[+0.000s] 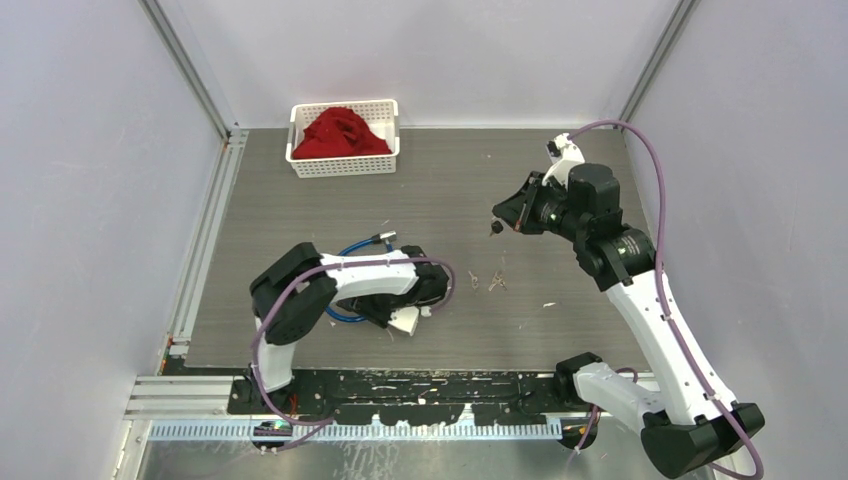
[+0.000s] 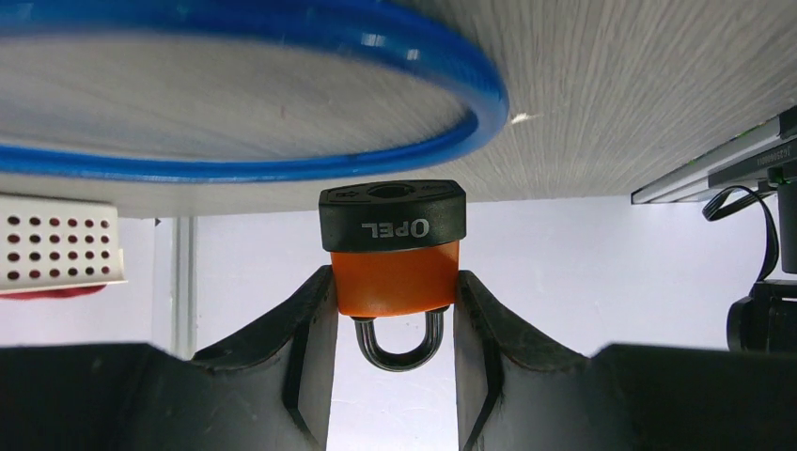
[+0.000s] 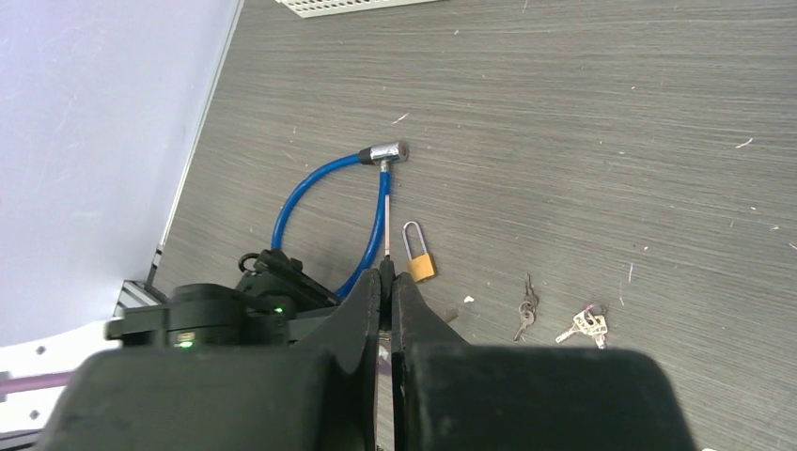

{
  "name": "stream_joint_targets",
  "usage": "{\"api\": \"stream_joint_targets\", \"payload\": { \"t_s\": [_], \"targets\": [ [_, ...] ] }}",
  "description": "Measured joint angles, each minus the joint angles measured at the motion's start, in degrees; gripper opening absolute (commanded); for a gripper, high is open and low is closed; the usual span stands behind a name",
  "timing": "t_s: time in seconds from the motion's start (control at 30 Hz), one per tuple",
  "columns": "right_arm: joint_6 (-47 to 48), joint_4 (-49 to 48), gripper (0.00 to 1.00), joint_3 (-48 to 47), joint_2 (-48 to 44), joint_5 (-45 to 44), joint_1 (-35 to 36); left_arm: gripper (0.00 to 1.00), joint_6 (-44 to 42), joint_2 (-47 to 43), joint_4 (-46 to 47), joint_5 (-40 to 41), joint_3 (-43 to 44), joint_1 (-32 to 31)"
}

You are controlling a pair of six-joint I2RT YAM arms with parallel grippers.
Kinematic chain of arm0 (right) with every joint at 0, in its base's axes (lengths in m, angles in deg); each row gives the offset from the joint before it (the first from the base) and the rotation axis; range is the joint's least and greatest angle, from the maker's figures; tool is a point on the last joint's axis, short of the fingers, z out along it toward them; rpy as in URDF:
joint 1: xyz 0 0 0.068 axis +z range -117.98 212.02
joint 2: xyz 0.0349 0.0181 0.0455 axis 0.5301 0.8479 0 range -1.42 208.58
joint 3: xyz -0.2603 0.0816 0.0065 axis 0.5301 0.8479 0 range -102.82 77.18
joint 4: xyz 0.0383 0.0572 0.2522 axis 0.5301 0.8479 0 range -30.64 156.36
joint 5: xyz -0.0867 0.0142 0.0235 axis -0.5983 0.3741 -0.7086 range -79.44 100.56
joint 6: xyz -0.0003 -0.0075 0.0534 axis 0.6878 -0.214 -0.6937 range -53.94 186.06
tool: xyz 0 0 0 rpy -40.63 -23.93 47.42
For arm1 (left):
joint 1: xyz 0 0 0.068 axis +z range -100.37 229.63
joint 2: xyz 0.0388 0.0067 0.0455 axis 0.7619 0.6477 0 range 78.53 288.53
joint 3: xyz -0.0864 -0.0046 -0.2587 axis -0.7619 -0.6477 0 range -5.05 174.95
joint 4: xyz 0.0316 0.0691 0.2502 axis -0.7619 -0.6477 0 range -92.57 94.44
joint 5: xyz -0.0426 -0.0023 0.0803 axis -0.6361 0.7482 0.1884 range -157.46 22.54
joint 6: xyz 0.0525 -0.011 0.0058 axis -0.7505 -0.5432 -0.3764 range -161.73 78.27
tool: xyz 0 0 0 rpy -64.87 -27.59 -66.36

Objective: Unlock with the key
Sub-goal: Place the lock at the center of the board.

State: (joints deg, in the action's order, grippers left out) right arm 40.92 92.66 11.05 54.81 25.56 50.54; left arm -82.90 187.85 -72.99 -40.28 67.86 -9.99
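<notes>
My left gripper (image 2: 395, 293) is shut on an orange padlock (image 2: 397, 272) with a black base marked OPEL. The padlock's steel shackle (image 2: 398, 348) points back toward the wrist and its base faces outward. In the top view this gripper (image 1: 408, 312) lies low on the table beside the blue cable lock (image 1: 352, 250). My right gripper (image 3: 387, 274) is shut on a key (image 1: 497, 229) with a dark head. In the top view that gripper (image 1: 506, 214) hangs above the table's middle right, well apart from the padlock.
A small brass padlock (image 3: 419, 260) lies on the table near the blue cable lock (image 3: 315, 202). Two loose key bunches (image 3: 526, 312) (image 3: 588, 324) lie to its right. A white basket (image 1: 344, 165) with red cloth stands at the back left.
</notes>
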Motion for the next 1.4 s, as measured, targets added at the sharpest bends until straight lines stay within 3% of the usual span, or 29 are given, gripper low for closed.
{"api": "stream_joint_targets", "payload": {
  "t_s": [0.4,0.8,1.17,1.3,1.4],
  "targets": [
    [0.0,0.2,0.01,0.0,-1.4,0.1,0.0,0.09,0.5,4.8,3.3,-3.8,0.6,0.0],
    [-0.5,-0.1,0.01,0.0,-1.9,0.9,0.0,0.08,0.7,7.3,5.0,0.0,0.6,0.1],
    [-0.7,-0.7,0.01,0.1,-3.1,1.7,0.0,0.24,3.0,9.4,3.3,-0.2,4.2,-0.4],
    [-0.7,-0.7,0.01,0.1,-3.1,1.8,0.0,0.38,3.8,10.6,2.3,-0.4,6.0,-1.1],
    [-0.7,-0.7,0.01,0.1,-3.1,1.8,0.0,0.4,4.5,11.2,1.7,-0.6,6.9,-1.7]
  ]
}}
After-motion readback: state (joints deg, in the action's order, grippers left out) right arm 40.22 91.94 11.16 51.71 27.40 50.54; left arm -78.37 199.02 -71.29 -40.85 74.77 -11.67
